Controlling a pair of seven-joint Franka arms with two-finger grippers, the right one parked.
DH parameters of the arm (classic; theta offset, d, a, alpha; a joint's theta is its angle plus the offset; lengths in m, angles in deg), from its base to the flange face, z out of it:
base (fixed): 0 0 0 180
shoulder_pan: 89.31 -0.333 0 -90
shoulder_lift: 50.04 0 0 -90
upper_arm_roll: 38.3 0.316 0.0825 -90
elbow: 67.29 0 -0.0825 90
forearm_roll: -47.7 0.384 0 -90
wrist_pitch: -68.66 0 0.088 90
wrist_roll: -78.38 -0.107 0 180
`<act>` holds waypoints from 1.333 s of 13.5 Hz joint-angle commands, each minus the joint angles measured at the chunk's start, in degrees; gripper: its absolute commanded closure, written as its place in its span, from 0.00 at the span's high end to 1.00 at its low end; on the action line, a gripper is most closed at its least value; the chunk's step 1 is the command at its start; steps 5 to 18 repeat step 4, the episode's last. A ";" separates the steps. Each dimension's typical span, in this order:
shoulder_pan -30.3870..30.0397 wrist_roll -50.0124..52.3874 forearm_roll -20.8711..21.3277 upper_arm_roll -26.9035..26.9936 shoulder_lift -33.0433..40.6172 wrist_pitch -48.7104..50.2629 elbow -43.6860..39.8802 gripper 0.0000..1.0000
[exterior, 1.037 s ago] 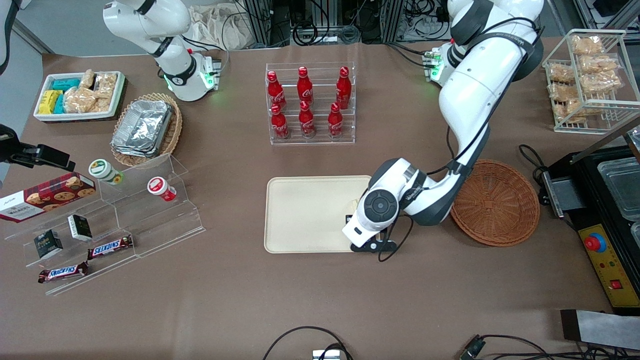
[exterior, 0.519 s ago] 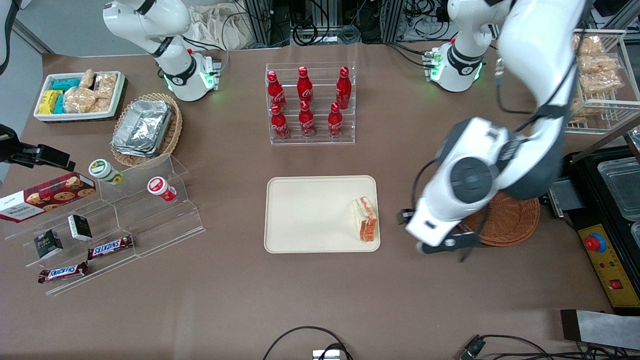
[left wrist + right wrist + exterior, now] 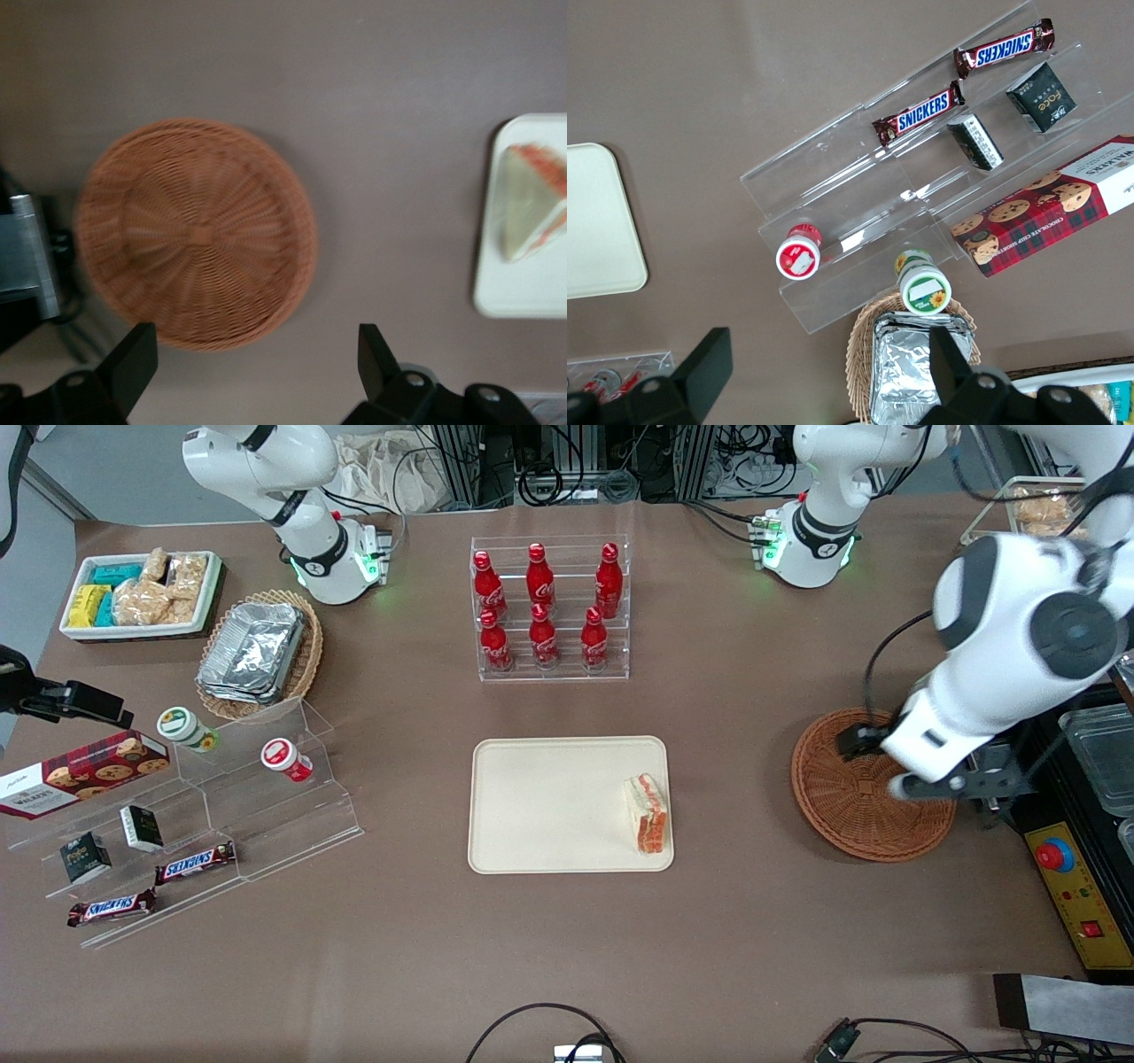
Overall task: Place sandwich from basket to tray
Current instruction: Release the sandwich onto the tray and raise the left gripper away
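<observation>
Gripper [image 3: 252,354] now over basket [image 3: 850,815], jaws apart; sandwich [image 3: 647,813] on tray [image 3: 549,806].

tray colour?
Cream-beige tray, plain; clearest in the front view. The gripper hangs open above the basket.

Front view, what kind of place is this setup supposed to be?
Probably a lab mock-up of a snack counter: cola bottles in a clear rack, Snickers bars on acrylic steps, a sandwich on a tray. The tool hangs open above the basket.
</observation>
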 commanded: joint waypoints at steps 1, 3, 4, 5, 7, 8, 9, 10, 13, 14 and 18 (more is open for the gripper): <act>1.48 -7.69 -1.03 4.77 3.81 0.61 3.03 1.00; 0.34 -9.29 -0.77 5.23 2.06 4.03 -1.62 1.00; 0.33 -11.21 -0.33 5.14 0.22 6.14 -4.86 1.00; 0.33 -11.21 -0.33 5.14 0.22 6.14 -4.86 1.00; 0.33 -11.21 -0.33 5.14 0.22 6.14 -4.86 1.00; 0.33 -11.21 -0.33 5.14 0.22 6.14 -4.86 1.00; 0.33 -11.21 -0.33 5.14 0.22 6.14 -4.86 1.00; 0.33 -11.21 -0.33 5.14 0.22 6.14 -4.86 1.00; 0.33 -11.21 -0.33 5.14 0.22 6.14 -4.86 1.00; 0.33 -11.21 -0.33 5.14 0.22 6.14 -4.86 1.00; 0.33 -11.21 -0.33 5.14 0.22 6.14 -4.86 1.00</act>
